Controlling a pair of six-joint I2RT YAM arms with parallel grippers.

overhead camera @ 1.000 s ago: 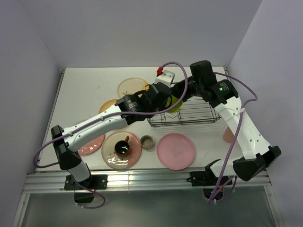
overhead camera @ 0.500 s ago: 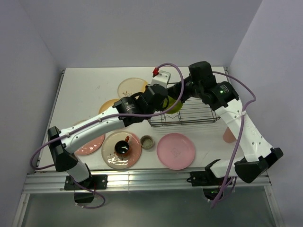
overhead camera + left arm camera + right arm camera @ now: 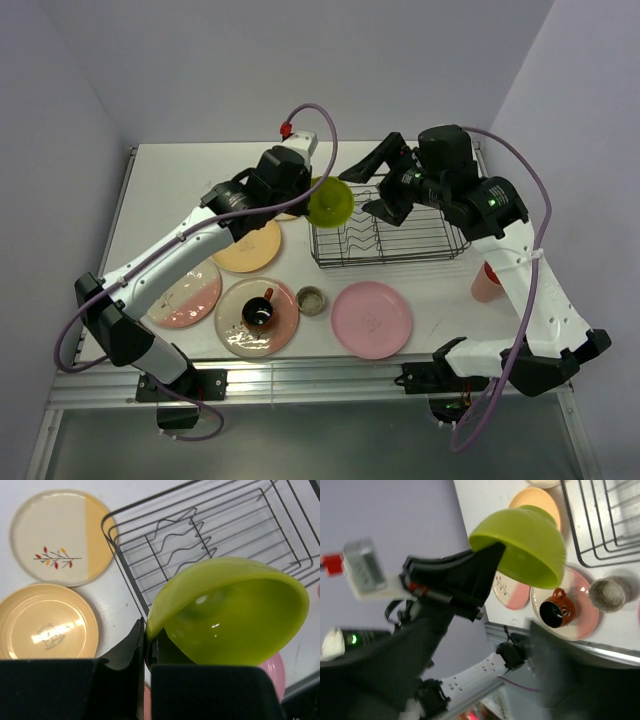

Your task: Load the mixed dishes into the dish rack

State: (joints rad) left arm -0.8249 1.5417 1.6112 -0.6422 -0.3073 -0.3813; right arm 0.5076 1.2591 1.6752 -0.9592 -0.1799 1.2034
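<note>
My left gripper [image 3: 308, 196] [image 3: 147, 642] is shut on the rim of the lime-yellow bowl [image 3: 329, 201] [image 3: 235, 615], which hangs tilted in the air above the left end of the dish rack [image 3: 390, 238] [image 3: 210, 535]. No dish shows inside the rack. My right gripper [image 3: 385, 187] [image 3: 490, 680] stands open just right of the bowl [image 3: 525, 540], apart from it and holding nothing. A dark red mug [image 3: 259, 311] [image 3: 557, 607] stands on a cream-and-pink plate [image 3: 235, 335]. A small greenish cup [image 3: 311, 299] [image 3: 609, 594] sits beside it.
On the table lie a yellow-orange plate [image 3: 250, 248] [image 3: 47, 622], a cream-and-yellow sprig plate [image 3: 60, 537], a cream-and-pink sprig plate [image 3: 185, 297] and a pink plate [image 3: 372, 318]. A salmon-pink tumbler [image 3: 487, 283] stands at the right edge. Walls close in left, right and behind.
Both grippers were on the bowl at the rack's left end. The right gripper has opened and risen a little. The left arm has swung left with the bowl.
</note>
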